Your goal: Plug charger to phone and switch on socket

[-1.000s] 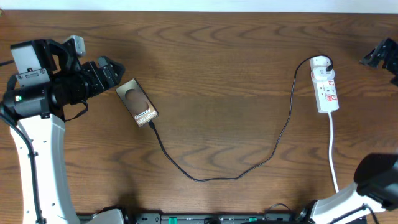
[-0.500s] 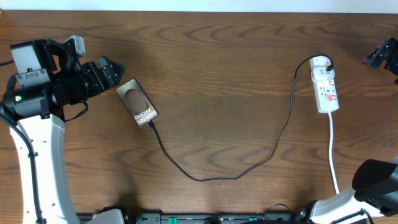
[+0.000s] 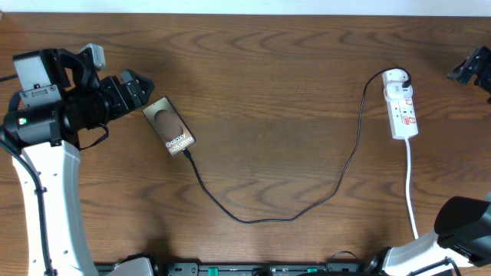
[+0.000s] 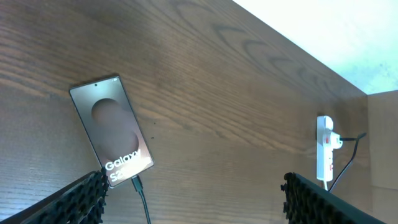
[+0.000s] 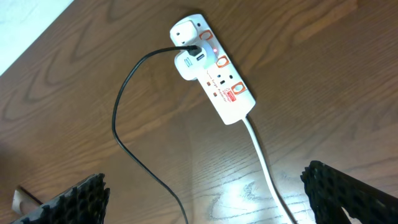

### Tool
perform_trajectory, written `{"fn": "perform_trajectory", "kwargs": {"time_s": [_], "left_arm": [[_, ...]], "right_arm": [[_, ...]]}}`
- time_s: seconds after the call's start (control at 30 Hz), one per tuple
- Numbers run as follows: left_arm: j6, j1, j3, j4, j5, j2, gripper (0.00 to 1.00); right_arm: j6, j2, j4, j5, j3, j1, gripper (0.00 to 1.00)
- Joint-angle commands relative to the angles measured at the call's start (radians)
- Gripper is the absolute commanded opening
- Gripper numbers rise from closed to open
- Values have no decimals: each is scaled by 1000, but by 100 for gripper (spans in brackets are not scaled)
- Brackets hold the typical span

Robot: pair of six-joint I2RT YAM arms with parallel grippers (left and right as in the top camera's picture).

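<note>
Phone (image 3: 170, 126): lies flat at the left of the table (image 3: 276, 61), just beside the left gripper (image 3: 144, 92) and untouched by it.
Charger (image 3: 253, 218): its tip (image 4: 135, 182) meets the phone's lower edge and looks seated (the left wrist view shows this best). The cable loops right to the socket (image 3: 401, 107).
Socket: at the table's far right. A red light (image 5: 209, 50) glows beside the adapter (image 5: 189, 65), so you may judge it switched on.
Left gripper: fingers spread wide, holding nothing.
Right gripper (image 3: 463, 67): also spread and empty, well apart from the socket.
Change: over the last second only your right arm drew back slightly towards the table's edge. Phone, cable and socket lie as before.
Meaning: both steps look done, so read this as a retreat, not an approach.
</note>
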Motion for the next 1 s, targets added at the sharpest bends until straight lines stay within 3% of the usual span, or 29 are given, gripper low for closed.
{"fn": "perform_trajectory", "kwargs": {"time_s": [0.0, 0.13, 0.23, 0.33, 0.57, 0.67, 0.83, 0.97], "left_arm": [[24, -6, 5, -19, -68, -14, 88], [25, -31, -5, -103, -215, -88, 88], [25, -59, -87, -16, -275, -182, 88], [40, -81, -233, 159, -286, -296, 88], [40, -87, -720, 785, -209, -659, 88], [40, -87, -873, 975, -209, -777, 88], [43, -87, -1092, 1190, -210, -952, 88], [43, -87, -1221, 1261, -210, -1084, 88]], "right_arm": [[8, -6, -1, 5, 5, 8, 99], [8, -6, -1, 5, 5, 8, 99], [8, -6, -1, 5, 5, 8, 99], [8, -6, -1, 5, 5, 8, 99], [8, -6, -1, 5, 5, 8, 99], [8, -6, -1, 5, 5, 8, 99], [8, -6, -1, 5, 5, 8, 99], [8, -6, -1, 5, 5, 8, 99]]}}
